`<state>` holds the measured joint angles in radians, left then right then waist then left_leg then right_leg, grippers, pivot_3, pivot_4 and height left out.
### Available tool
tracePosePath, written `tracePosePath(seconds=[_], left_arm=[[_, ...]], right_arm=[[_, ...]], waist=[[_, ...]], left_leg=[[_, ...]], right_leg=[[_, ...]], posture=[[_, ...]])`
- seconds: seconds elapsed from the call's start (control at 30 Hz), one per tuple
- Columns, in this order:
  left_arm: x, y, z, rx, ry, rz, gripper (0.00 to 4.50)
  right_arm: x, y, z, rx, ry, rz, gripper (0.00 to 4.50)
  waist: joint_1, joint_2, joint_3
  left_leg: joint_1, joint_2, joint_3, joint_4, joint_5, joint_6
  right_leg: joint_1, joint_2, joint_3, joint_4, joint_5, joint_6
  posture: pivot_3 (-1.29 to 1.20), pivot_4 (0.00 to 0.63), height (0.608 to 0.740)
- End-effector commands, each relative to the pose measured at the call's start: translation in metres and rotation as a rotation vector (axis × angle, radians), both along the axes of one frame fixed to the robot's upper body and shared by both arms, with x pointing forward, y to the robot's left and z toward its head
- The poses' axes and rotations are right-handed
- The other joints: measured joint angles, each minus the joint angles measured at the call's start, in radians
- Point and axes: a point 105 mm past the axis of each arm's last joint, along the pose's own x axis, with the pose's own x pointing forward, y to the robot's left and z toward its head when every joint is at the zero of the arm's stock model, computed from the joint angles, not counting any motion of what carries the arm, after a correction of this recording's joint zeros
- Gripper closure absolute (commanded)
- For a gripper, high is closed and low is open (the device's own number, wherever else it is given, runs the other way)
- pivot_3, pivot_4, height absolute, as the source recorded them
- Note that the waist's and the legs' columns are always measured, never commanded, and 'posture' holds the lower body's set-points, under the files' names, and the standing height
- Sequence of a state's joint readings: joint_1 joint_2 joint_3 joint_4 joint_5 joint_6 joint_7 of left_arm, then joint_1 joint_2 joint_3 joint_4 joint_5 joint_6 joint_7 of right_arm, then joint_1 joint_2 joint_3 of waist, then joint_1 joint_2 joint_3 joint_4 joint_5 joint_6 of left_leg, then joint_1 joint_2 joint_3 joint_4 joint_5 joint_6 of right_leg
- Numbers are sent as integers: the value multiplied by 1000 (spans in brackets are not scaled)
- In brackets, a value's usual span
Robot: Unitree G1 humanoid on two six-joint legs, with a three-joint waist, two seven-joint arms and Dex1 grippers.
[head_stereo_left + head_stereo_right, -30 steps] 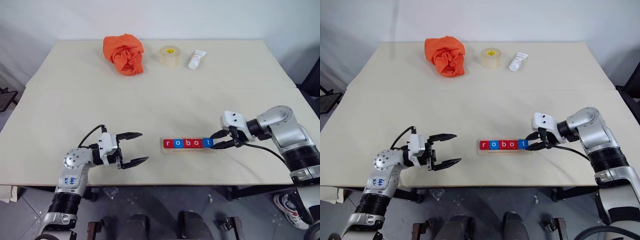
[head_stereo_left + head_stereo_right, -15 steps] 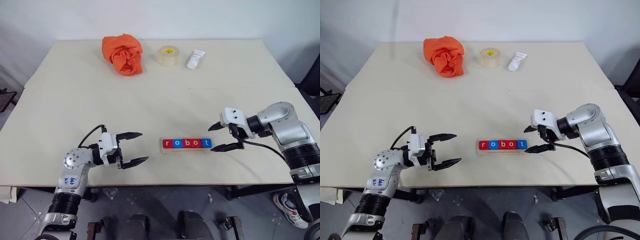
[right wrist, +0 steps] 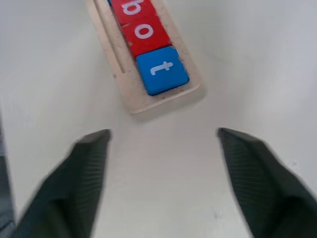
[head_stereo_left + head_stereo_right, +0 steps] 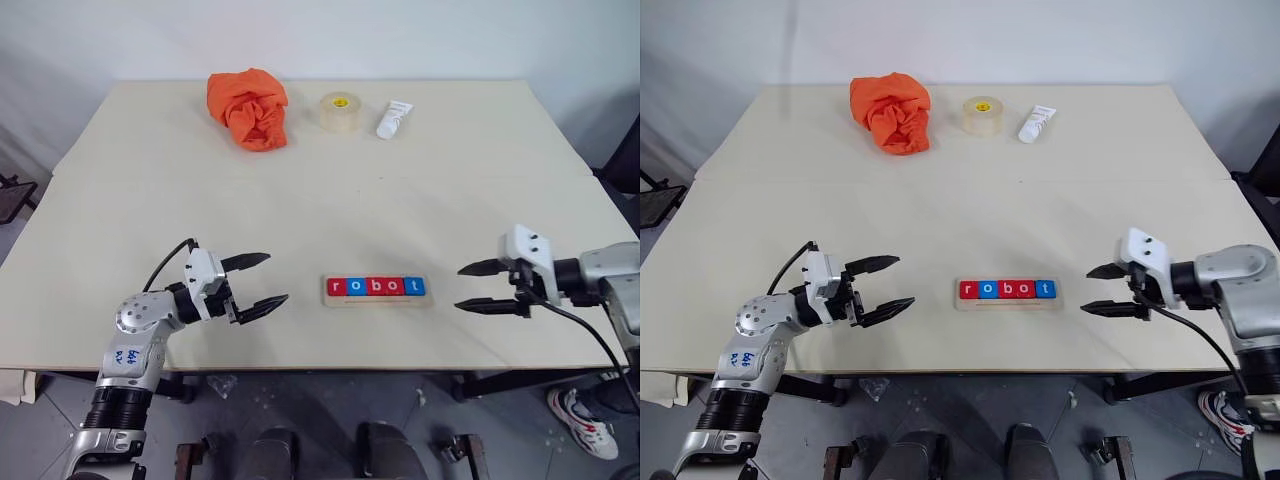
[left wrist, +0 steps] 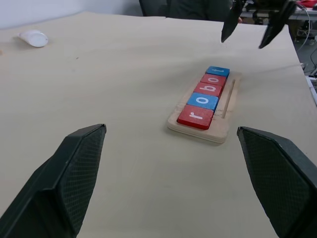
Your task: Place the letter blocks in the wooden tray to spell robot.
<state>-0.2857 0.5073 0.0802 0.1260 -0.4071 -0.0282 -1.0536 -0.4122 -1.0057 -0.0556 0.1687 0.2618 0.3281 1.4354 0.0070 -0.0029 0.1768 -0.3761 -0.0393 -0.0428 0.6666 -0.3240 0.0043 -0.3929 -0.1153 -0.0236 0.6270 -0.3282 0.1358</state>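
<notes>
So all five letter blocks [image 4: 375,287] are sitting in the wooden tray [image 4: 376,298] in one tight row, reading r-o-b-o-t: red, blue, red, red, blue, left to right. The tray lies flat near the front edge of the counter [image 4: 320,190], roughly at 6 o'clock from the counter's middle. Left end effector [image 4: 256,281] hangs at about 9 o'clock from the tray, well apart from it, fingers spread wide with nothing between them, pointing toward the tray. Right end effector [image 4: 476,286] is at 3 o'clock from the tray, clear of the blue t block [image 3: 162,70], jaws also wide apart and empty. In the right wrist view the t block sits snug at the tray's end, with the red o [image 3: 143,31] touching it. Up at the far side of the counter, around 12 o'clock, there's a crumpled orange cloth [image 4: 249,107], a roll of clear tape [image 4: 339,111], and what looks like a small white tube [image 4: 393,119], though it's too small to be sure.
</notes>
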Motion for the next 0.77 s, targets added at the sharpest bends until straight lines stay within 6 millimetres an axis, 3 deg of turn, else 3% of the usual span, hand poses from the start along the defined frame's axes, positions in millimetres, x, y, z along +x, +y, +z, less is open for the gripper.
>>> tracePosePath(seconds=[0.03, 0.17, 0.3, 0.43, 0.77], left_arm=[[-4, 7, 16, -5, -74, -12, 0], [-5, 16, 20, -7, -94, -4, 0], [-6, 40, 28, -18, -87, 37, 0], [-12, 54, 35, -43, -65, 33, 0], [-16, 55, 38, -33, -65, -21, 0]], right_arm=[[-11, -5, 19, 44, -38, 24, 41], [-18, -16, 19, 57, -50, 5, 41], [-27, -34, 24, 145, -95, -19, 41], [-32, -51, 21, 123, -107, -48, 41], [-30, -61, 20, 156, -107, -88, 41]], waist=[[1, 0, 0], [2, 0, 0], [1, 0, 0], [-3, 0, 0], [-7, 0, 0]], left_leg=[[0, 0, 0, 0, 0, 0], [0, 0, 0, 0, 0, 0], [0, 0, 0, 0, 0, 0], [0, 0, 0, 0, 0, 0], [1, 1, 0, 0, 0, 0]], right_leg=[[0, 0, 0, 0, 0, 0], [0, 0, 0, 0, 0, 0], [0, 0, 0, 0, 0, 0], [1, 0, 0, 0, 0, 0], [1, 0, 1, 0, 0, 0]], posture=[[0, 150, 740], [0, 150, 740], [0, 150, 740], [0, 150, 740], [0, 150, 740]])
